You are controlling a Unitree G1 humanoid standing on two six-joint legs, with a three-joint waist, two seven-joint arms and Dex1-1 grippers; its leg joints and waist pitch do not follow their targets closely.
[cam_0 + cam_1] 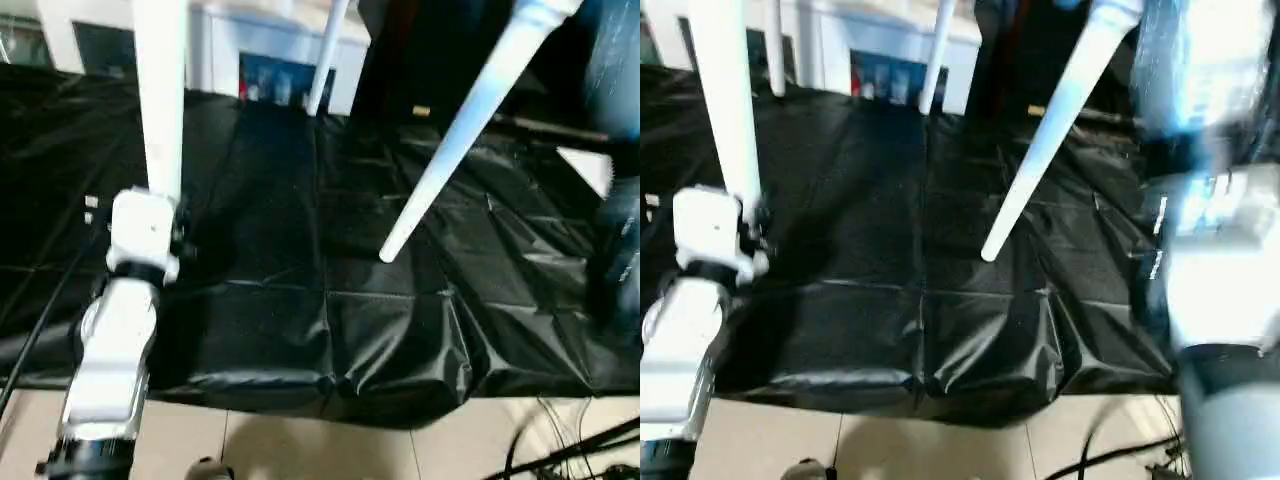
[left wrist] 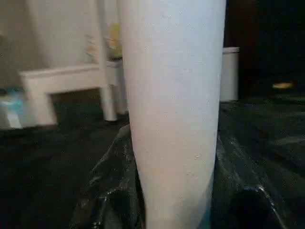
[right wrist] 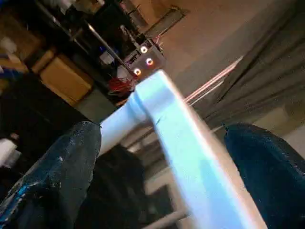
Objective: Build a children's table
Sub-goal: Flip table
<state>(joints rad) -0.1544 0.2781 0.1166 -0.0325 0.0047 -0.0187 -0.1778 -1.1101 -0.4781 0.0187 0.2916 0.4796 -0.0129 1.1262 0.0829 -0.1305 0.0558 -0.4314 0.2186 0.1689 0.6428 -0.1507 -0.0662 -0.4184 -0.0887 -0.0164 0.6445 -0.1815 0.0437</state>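
Four white legs of the children's table hang over the black-draped work table, which tells me the table is raised with its legs pointing down. The top is mostly above what my head cameras take in.

Nearest to me, my left gripper sits against the near left leg. That leg rises almost straight up from the gripper, its long axis close to vertical. From my left wrist it is a broad white column directly ahead, right between where my fingers would be. Those fingers are closed on it.

My right gripper is spread wide, one dark finger on each side of a pale edge of the table. The edge runs lengthwise through the gap and meets a leg socket farther along. The fingers do not appear to press it.

Beyond my left gripper and toward my right arm, a second leg slants down over the cloth, its tip hovering just above it. Farther still, two thinner-looking legs stand at the far side.

My judgement is that the left arm is nearer a firm hold. The slanting leg and the wrinkled cloth are what could snag as the table comes down.
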